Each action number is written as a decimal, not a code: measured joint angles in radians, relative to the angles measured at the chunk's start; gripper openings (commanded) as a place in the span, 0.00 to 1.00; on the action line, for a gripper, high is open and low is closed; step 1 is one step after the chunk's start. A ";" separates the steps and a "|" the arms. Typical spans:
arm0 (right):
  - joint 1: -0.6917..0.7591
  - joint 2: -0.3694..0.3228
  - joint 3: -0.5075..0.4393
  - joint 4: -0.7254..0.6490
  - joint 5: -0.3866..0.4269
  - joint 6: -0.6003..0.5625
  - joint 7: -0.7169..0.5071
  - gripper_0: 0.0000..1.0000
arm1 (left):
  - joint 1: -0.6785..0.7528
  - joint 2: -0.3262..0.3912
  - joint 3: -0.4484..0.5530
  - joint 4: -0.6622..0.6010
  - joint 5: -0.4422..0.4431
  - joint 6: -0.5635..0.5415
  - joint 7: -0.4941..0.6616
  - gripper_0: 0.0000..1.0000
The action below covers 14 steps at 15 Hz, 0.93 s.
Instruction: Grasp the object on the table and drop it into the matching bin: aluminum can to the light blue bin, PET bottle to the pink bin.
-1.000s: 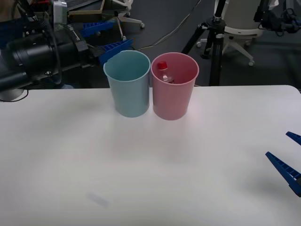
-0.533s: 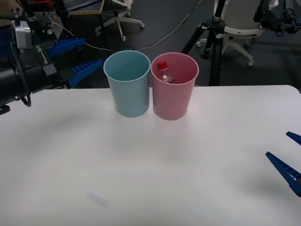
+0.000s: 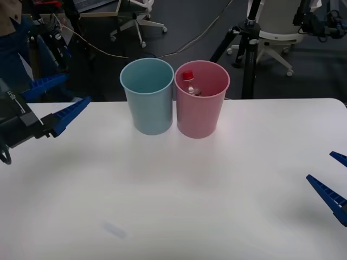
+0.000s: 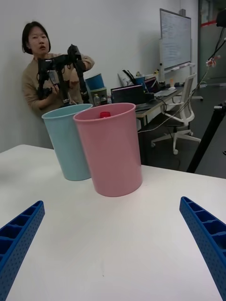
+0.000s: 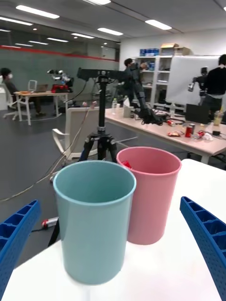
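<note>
Left end effector [image 3: 59,98] has pulled back and down since the earlier frames: it was up beside the blue bin, now sits low over the bench's [image 3: 173,206] left edge, well apart from both bins, fingers spread, holding nothing. Blue bin [image 3: 147,103] stands upright at the bench's far side, touching or just beside the pink bin [image 3: 201,105] on its right; neither has shifted. Bottle [image 3: 189,82] lies inside the pink bin, red cap up near the rim, same as before. Right end effector [image 3: 335,181] unchanged, parked at the bench's right edge, fingers spread, empty.
</note>
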 measured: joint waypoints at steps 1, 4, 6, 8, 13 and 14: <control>0.000 0.000 0.000 0.000 0.000 0.000 0.000 1.00 | 0.030 -0.049 0.045 -0.016 -0.041 -0.027 0.009 1.00; 0.000 0.000 0.000 0.000 0.000 0.000 0.000 1.00 | 0.125 -0.181 0.149 -0.064 -0.127 -0.098 0.010 1.00; 0.000 0.000 0.000 0.000 0.000 0.000 0.000 1.00 | 0.202 -0.213 0.168 -0.105 -0.135 -0.105 0.002 1.00; 0.000 0.000 0.000 0.000 0.000 0.000 0.000 1.00 | 0.272 -0.226 0.169 -0.134 -0.119 -0.109 -0.033 1.00; 0.000 0.000 0.000 0.000 0.000 0.000 0.000 1.00 | 0.413 -0.288 0.163 -0.140 -0.073 -0.149 -0.200 1.00; 0.000 0.000 0.000 0.000 0.000 0.000 0.000 1.00 | 0.435 -0.293 0.161 -0.140 -0.066 -0.158 -0.208 1.00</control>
